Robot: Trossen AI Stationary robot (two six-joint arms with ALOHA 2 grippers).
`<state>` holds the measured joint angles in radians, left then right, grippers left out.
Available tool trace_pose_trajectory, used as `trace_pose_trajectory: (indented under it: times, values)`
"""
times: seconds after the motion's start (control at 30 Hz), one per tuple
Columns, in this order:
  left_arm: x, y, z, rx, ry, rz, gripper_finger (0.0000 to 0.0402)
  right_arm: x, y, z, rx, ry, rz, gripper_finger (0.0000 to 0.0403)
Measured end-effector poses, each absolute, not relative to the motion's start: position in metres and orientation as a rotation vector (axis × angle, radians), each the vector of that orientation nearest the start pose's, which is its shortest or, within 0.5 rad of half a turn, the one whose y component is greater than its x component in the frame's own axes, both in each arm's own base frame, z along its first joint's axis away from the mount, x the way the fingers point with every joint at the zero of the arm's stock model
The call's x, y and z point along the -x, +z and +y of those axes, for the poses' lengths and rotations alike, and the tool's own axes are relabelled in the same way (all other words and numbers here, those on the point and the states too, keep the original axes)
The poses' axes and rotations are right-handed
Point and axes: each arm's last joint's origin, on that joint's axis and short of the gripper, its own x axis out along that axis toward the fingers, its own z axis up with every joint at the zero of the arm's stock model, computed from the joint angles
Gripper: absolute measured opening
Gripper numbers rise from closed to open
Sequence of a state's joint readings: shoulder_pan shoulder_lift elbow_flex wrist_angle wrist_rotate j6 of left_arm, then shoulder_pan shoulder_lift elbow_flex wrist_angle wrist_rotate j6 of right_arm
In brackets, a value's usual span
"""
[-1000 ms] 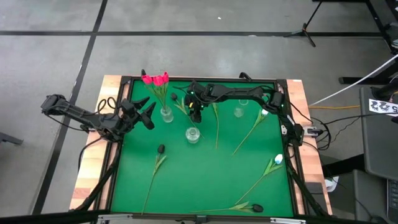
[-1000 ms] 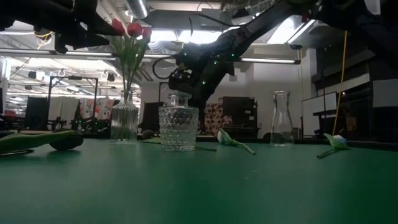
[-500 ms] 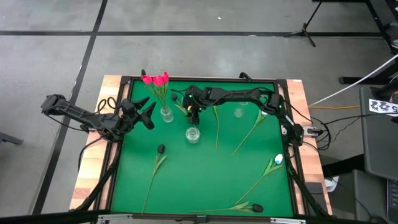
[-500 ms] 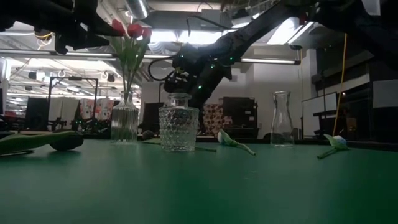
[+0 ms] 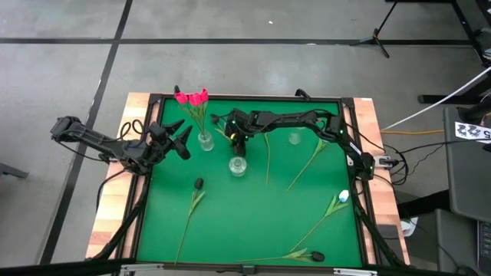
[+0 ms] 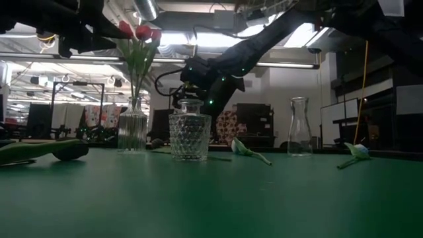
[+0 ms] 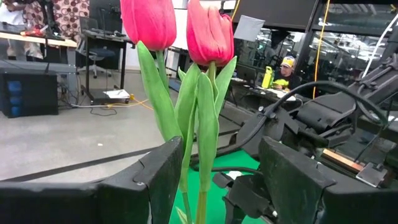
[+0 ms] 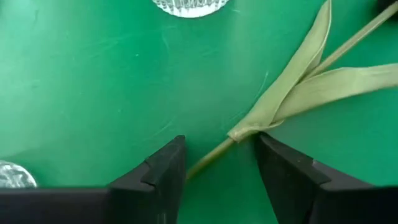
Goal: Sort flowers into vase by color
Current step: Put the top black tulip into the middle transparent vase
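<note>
Above a stem (image 8: 214, 152) at upper centre, the right gripper (image 8: 217, 165) hovers with jaws wide.
Next: lower and close on it; left gripper (image 7: 214, 180) waits open by the red tulips (image 7: 180, 25).

Green table (image 5: 253, 222) with three glass vases (image 5: 238, 165), scattered tulips (image 5: 192, 211).

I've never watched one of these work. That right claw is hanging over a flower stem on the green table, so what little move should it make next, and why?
Probably lower a touch and close. The right gripper has its fingers open on either side of a stem that lies flat on the green table, just below its leaves. Nothing is gripped yet. The left gripper waits open by the vase of pink-red tulips.
</note>
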<state>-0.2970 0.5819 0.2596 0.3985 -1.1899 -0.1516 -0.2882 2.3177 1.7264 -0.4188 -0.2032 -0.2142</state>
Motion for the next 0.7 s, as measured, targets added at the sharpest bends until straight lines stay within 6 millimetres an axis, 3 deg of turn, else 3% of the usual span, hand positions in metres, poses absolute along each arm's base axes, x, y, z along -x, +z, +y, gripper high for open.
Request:
trace_pose_trajectory:
  times: [0.13, 0.33, 0.7]
  values:
    - [-0.131, 0.234, -0.012, 0.194, 0.887, -0.125, 0.021, -0.468, 0.129, -0.133, -0.04, 0.0, 0.996, 0.0133]
    - [-0.131, 0.234, -0.012, 0.193, 0.887, -0.125, 0.021, -0.467, 0.128, -0.134, -0.052, -0.001, 1.004, 0.0015]
    - [-0.131, 0.234, -0.012, 0.192, 0.887, -0.124, 0.021, -0.463, 0.131, -0.144, -0.205, -0.022, 0.979, 0.0007]
